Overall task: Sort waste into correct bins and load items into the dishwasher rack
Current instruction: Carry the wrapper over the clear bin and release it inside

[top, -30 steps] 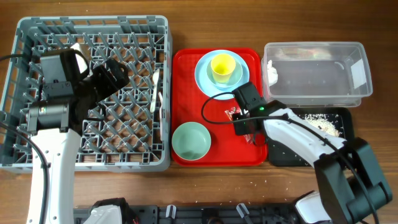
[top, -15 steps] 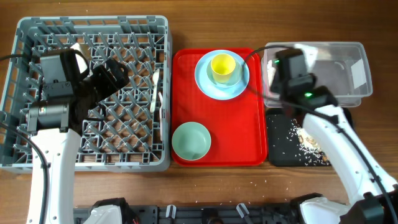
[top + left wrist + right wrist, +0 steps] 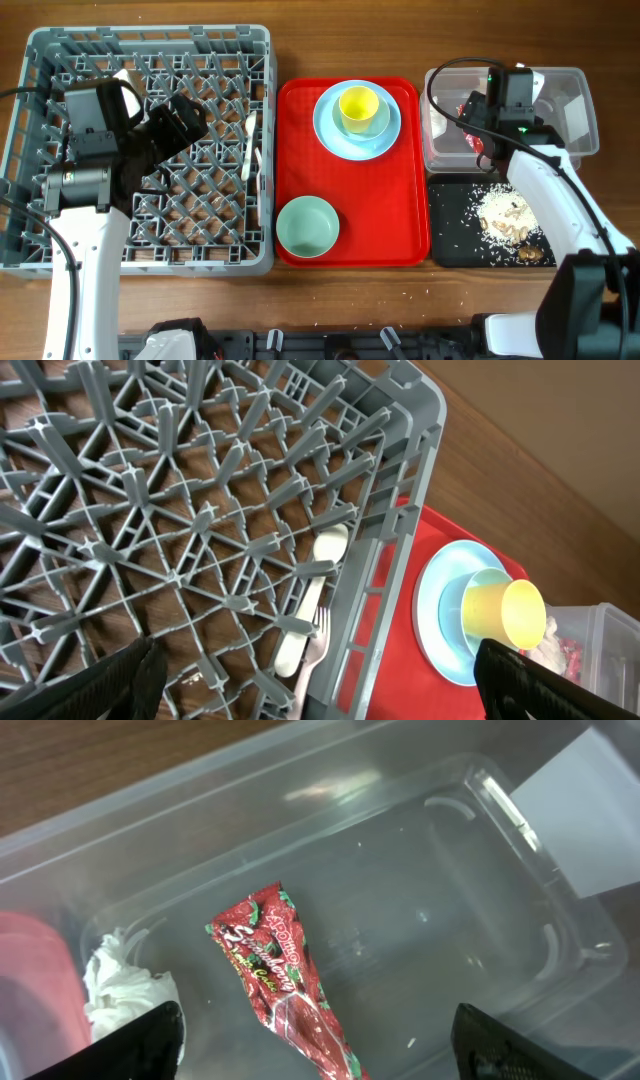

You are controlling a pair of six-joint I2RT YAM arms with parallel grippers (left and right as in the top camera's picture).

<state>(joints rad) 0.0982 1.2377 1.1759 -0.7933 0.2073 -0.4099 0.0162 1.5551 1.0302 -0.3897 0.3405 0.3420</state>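
My right gripper (image 3: 482,122) hangs over the clear tub (image 3: 560,85), jaws wide open. In the right wrist view the red snack wrapper (image 3: 285,985) lies between the fingers (image 3: 150,1040) with neither touching it, next to the white tissue (image 3: 120,990). The black tray (image 3: 450,235) holds rice and brown scraps (image 3: 505,215). My left gripper (image 3: 185,120) stands open and empty over the grey rack (image 3: 150,60). A white spoon (image 3: 320,560) and fork (image 3: 318,645) lie in the rack by its right wall. The yellow cup (image 3: 358,105) sits in a blue bowl on the blue plate (image 3: 330,128).
The red serving tray (image 3: 400,220) lies between the rack and the bins, with the mint bowl (image 3: 307,227) at its front left. The tub bears a white label (image 3: 577,115). The wood in front of the tray is bare.
My right gripper went from the red tray up to the clear tub with the wrapper, then opened and let it go. The left arm has not moved.
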